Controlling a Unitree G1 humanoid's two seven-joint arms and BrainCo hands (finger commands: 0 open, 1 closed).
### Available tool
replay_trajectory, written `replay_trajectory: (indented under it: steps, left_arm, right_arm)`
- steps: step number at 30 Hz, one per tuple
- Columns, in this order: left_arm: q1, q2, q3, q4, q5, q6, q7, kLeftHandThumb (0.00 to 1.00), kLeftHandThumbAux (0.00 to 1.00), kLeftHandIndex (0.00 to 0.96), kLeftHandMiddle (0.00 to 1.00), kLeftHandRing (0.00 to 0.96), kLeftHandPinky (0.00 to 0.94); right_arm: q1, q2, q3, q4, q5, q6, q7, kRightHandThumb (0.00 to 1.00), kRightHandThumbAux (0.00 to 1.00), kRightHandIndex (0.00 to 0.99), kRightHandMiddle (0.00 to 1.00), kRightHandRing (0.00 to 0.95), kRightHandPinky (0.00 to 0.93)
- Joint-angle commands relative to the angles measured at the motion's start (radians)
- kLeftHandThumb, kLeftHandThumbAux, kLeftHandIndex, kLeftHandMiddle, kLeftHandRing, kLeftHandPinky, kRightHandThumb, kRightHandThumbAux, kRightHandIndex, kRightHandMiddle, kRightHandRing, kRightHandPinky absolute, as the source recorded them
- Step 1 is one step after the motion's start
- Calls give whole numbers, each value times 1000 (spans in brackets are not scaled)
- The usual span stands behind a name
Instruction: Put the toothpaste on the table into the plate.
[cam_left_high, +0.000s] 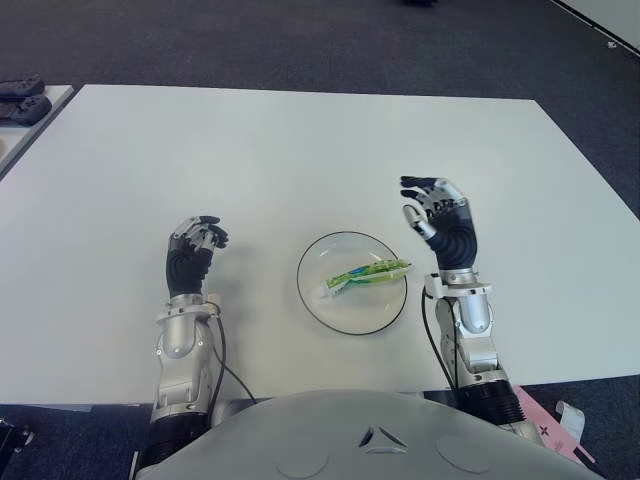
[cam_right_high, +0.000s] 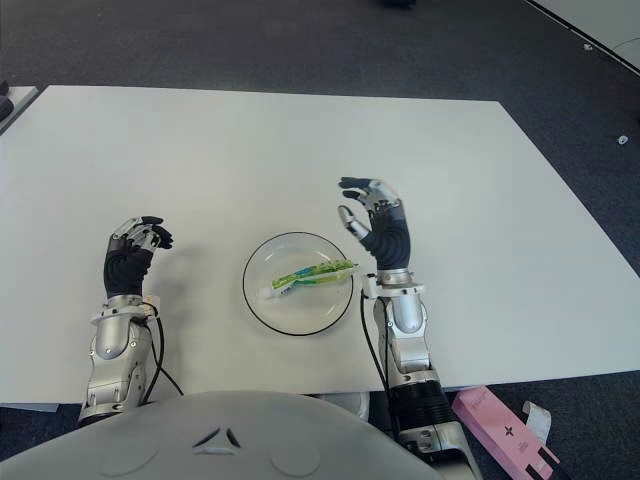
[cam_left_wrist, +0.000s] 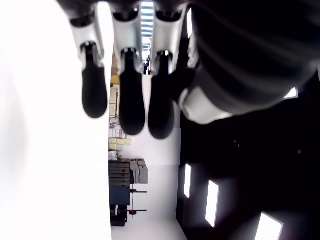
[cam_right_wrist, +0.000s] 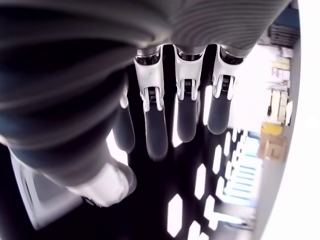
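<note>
A green and white toothpaste tube (cam_left_high: 366, 275) lies inside the clear round plate (cam_left_high: 318, 297) near the table's front edge. My right hand (cam_left_high: 432, 212) is raised just right of the plate, well above the table, fingers spread and holding nothing; its wrist view shows the fingers (cam_right_wrist: 155, 127) extended with nothing between them. My left hand (cam_left_high: 197, 240) shows left of the plate, fingers loosely curled and empty, as the left wrist view's fingers (cam_left_wrist: 132, 95) confirm.
The white table (cam_left_high: 300, 150) stretches wide behind the plate. Dark controllers (cam_left_high: 22, 100) lie on a side surface at the far left. A pink box (cam_right_high: 500, 432) lies on the floor at the lower right.
</note>
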Motion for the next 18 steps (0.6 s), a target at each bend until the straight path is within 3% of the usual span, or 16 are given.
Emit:
replay_trajectory:
  steps: [1, 5, 8, 18]
  left_arm:
    - [-8, 2, -19, 1, -9, 11, -25, 703, 720, 438, 570, 568, 538]
    - [-12, 2, -21, 3, -20, 6, -38, 703, 720, 438, 573, 575, 541]
    - [-14, 0, -23, 5, -23, 6, -44, 703, 720, 438, 571, 576, 544]
    - [-19, 0, -38, 10, -33, 7, -57, 702, 720, 438, 580, 582, 553]
  right_arm:
    - [26, 113, -75, -53, 137, 63, -40, 208, 804, 335, 385, 376, 384]
    - [27, 154, -117, -49, 122, 63, -41, 165, 790, 322, 373, 361, 358]
    - [3, 167, -174, 43, 150, 37, 5, 142, 787, 320, 372, 355, 354]
    - [-43, 207, -286, 127, 158, 47, 39, 69, 857, 324, 364, 352, 372]
